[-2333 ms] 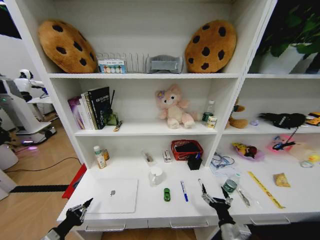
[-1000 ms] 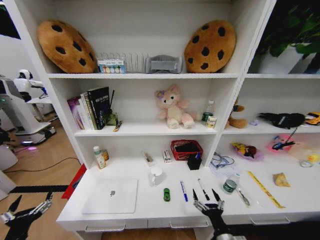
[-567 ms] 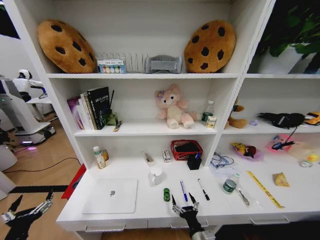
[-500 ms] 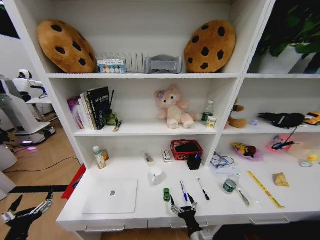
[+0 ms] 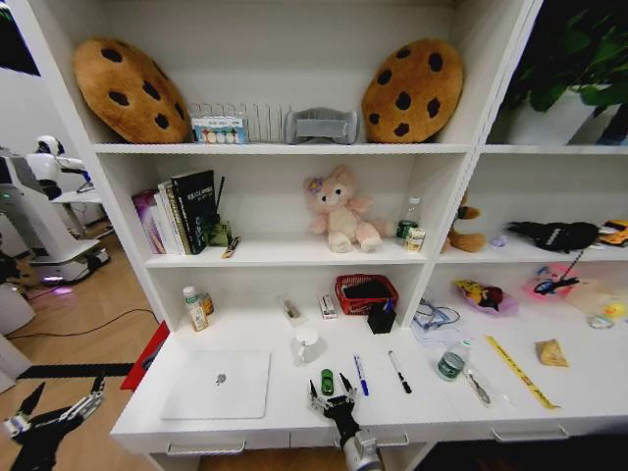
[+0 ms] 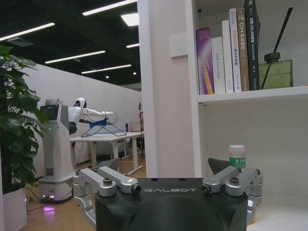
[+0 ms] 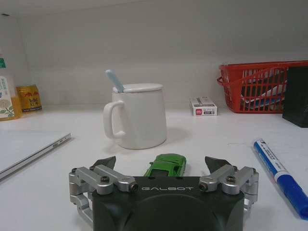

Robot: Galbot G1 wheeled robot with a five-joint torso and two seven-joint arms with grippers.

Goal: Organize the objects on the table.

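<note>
A tiny green toy car [image 5: 327, 381] sits near the front of the white table [image 5: 280, 400]. My right gripper [image 5: 332, 395] is open just in front of it, fingers spread to either side. In the right wrist view the car [image 7: 167, 166] lies just ahead of the open right gripper [image 7: 161, 161]. A silver laptop [image 5: 218, 383] lies closed to the left. Right of the car lie a blue pen [image 5: 360, 375], a black pen [image 5: 398, 372] and a small round tin [image 5: 450, 365]. My left gripper [image 5: 49, 417] hangs open, left of the table.
A white mug [image 7: 137, 115] with a spoon stands just behind the car. A red basket [image 5: 366, 291], a black box [image 5: 382, 317], a bottle [image 5: 195, 307] and small packets line the back of the desktop. Shelves above hold books, plush animals and cookie cushions.
My right gripper has slid left along the table's front, from beside the black pen to right in front of the green car. My left arm lifted off the table's left corner, then stayed still.
</note>
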